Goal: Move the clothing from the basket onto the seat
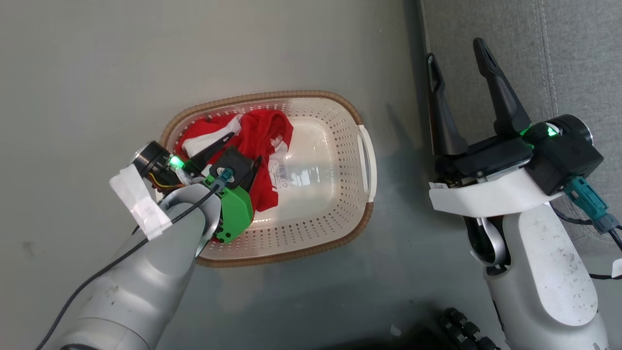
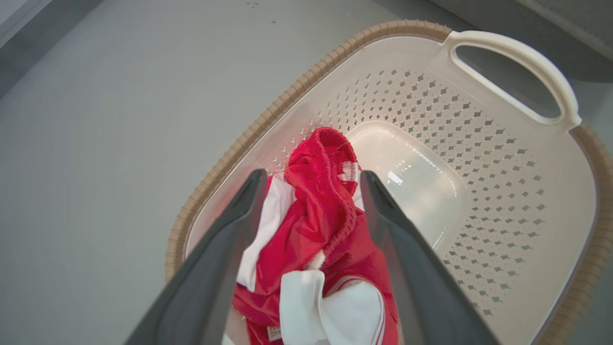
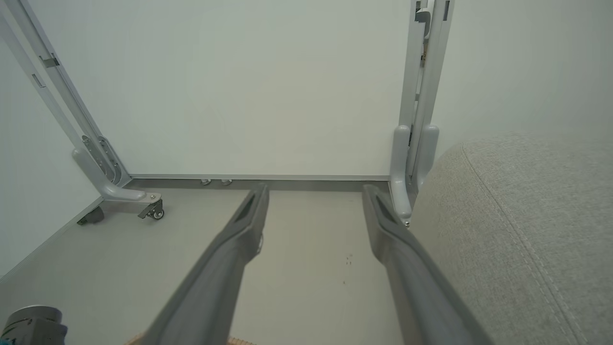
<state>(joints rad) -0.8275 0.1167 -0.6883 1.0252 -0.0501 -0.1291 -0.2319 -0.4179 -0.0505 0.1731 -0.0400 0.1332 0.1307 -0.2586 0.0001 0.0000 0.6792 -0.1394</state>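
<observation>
The red shorts (image 1: 262, 131) with white panels lie bunched in the left half of the cream perforated basket (image 1: 301, 93), which stands on the floor. My left gripper (image 1: 245, 147) reaches down into the basket and is open, one finger on each side of the heap. In the left wrist view the shorts (image 2: 316, 225) sit between the spread fingers of that gripper (image 2: 313, 179), inside the basket's brown rim (image 2: 287, 100). My right gripper (image 1: 454, 51) hangs open and empty at the left edge of the light-grey seat (image 1: 573, 58). The right wrist view has the same gripper (image 3: 313, 189) beside the seat (image 3: 527, 230).
A paper sticker (image 1: 279, 175) is attached to the shorts, at their right edge. The basket's white handle (image 1: 368, 160) faces the seat. Grey floor surrounds the basket. Metal frame legs, one on castors (image 3: 119, 194), one upright (image 3: 412, 158), stand against a white wall beyond the seat.
</observation>
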